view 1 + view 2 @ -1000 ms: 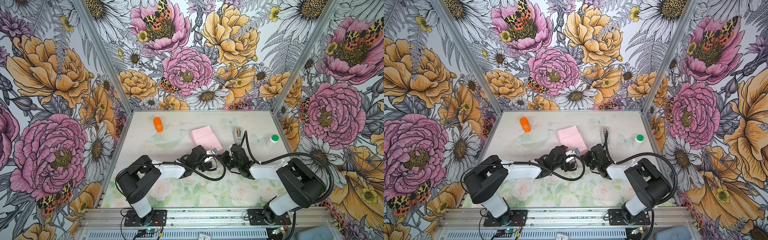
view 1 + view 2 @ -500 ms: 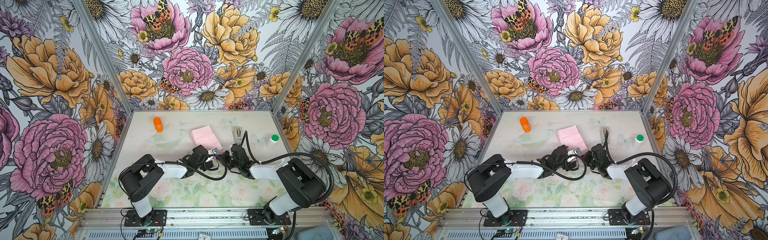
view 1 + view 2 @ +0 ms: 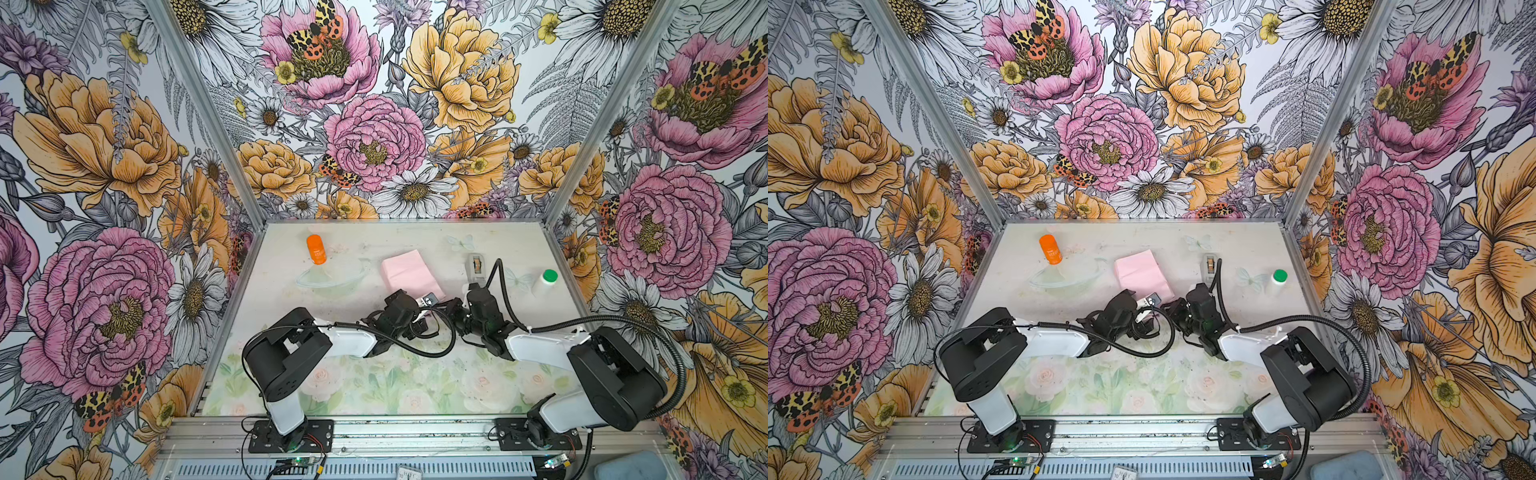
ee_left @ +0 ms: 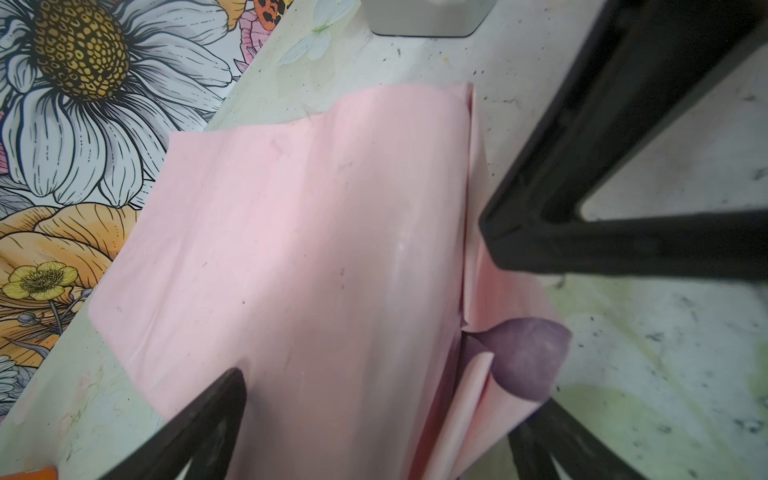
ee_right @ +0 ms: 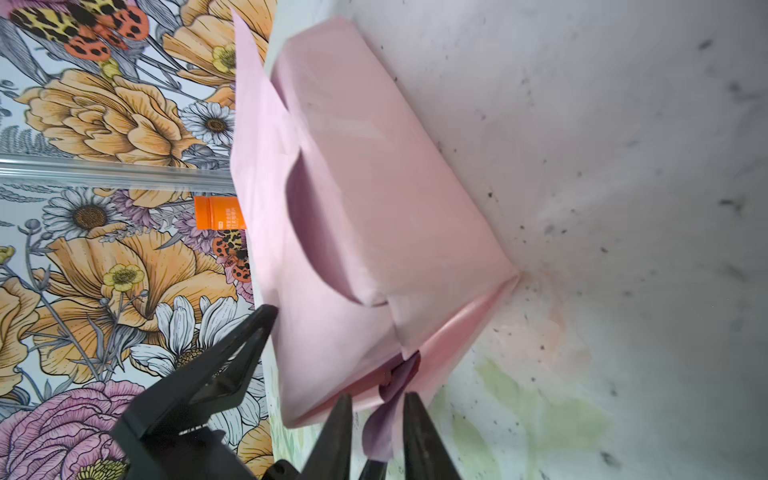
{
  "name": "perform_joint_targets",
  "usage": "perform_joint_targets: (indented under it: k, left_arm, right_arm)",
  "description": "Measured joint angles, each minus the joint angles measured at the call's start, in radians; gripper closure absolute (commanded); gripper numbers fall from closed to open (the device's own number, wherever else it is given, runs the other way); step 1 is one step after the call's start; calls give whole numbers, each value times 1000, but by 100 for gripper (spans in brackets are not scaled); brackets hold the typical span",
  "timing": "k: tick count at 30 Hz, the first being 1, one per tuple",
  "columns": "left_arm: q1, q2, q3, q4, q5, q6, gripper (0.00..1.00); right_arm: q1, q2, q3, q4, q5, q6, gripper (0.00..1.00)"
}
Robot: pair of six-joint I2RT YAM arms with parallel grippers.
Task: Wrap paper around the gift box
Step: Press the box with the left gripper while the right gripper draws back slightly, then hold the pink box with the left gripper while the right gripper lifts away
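Pink paper (image 3: 411,276) forms a boxy parcel, the left gripper (image 4: 380,399) spread wide astride it. The right gripper (image 5: 378,397) stands slightly parted around a lilac flap (image 5: 380,434).

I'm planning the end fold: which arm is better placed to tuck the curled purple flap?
Right, probably. The flap sits between the right claw's slightly parted fingers, at the paper's near end. The left claw is spread wide over the paper's top, not lined up with the flap.

Enclosed by walls (image 3: 374,124) of bold floral wallpaper, aluminium corner posts (image 3: 199,104); pale speckled counter (image 3: 374,386), faded roses, evenly lit.
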Motion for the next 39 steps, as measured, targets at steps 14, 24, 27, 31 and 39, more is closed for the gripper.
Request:
perform_joint_targets:
  k: [14, 24, 27, 31, 39]
  left_arm:
    - [25, 6, -25, 71, 9, -49, 10]
    - [40, 6, -32, 97, 40, -60, 11]
    - [47, 6, -40, 115, 55, -69, 11]
    - [56, 5, -48, 135, 82, -82, 8]
    - [69, -20, -66, 134, 118, -82, 4]
  right_arm:
    - [27, 21, -77, -13, 58, -15, 94]
    - [51, 178, 25, 91, 57, -14, 99]
    - [51, 200, 46, 116, 55, -15, 99]
    - [51, 228, 65, 140, 53, -14, 100]
    - [51, 245, 66, 165, 53, -14, 100]
